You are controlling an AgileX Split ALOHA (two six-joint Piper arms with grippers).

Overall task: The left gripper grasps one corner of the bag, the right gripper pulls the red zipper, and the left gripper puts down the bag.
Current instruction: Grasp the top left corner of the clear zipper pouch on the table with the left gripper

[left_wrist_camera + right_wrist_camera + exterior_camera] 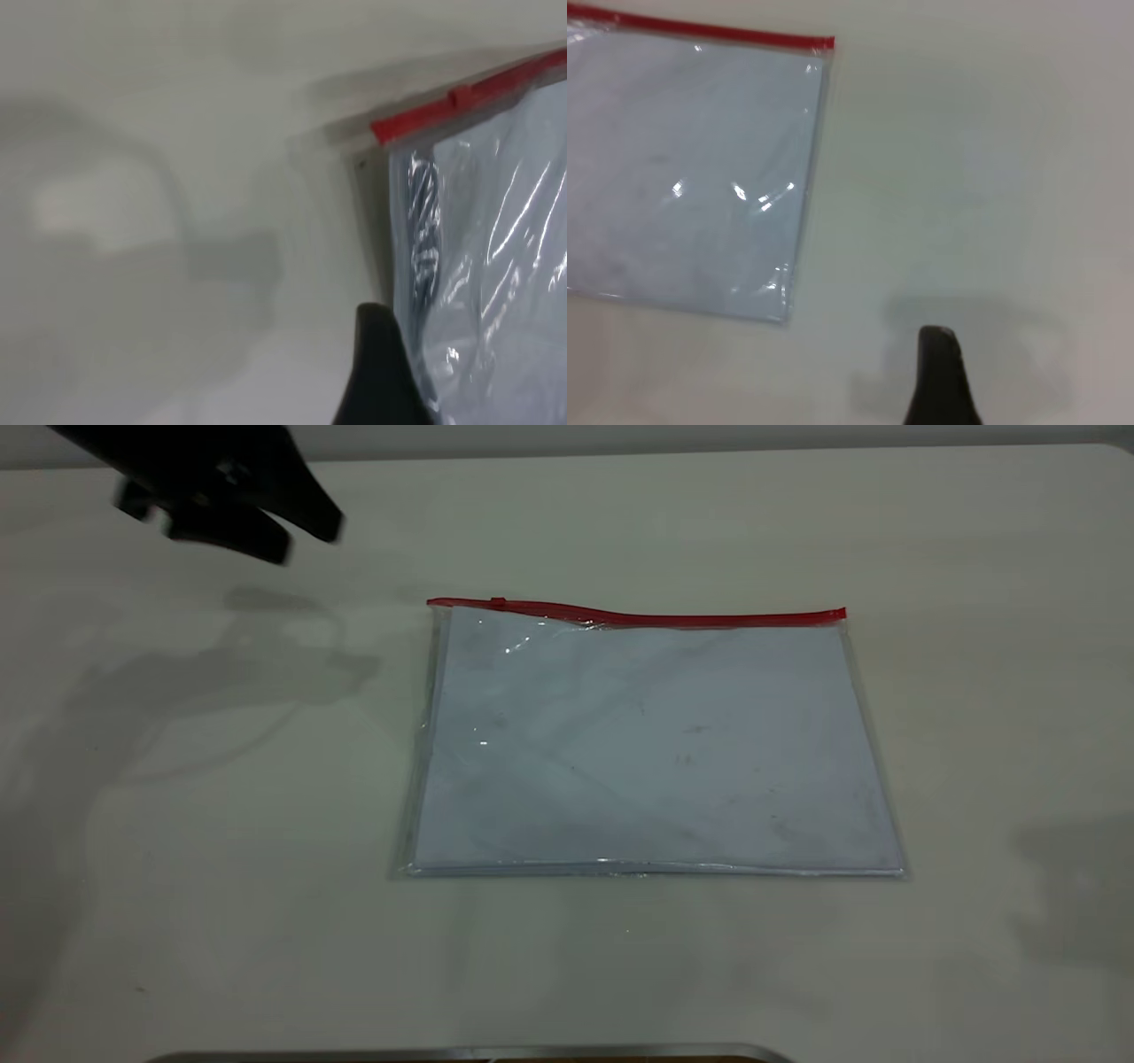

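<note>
At the near edge of the table (221, 886) a strip of grey metal rim (478, 1052) shows, well apart from everything else. Beyond it the bag (651, 748) lies flat in the middle of the table, white paper inside, its near edge toward the camera and nothing resting on it. The red zipper (638, 614) runs along its far edge, slightly wavy, with the small slider (498, 602) close to the left end. The corner (436, 606) at that end lies on the table, untouched.

Farther back and to the left, the left gripper (306, 536) hangs above the table, apart from the bag, its shadow falling on the bare surface between them. Its fingers appear parted, holding nothing. In the left wrist view one fingertip (379, 372) sits just beside the bag's short edge, with the zipper's end beyond it.

The right gripper (939, 376) shows only in its own wrist view as one dark fingertip over bare table, off the bag's right side; whether it is parted or closed, I cannot tell.
</note>
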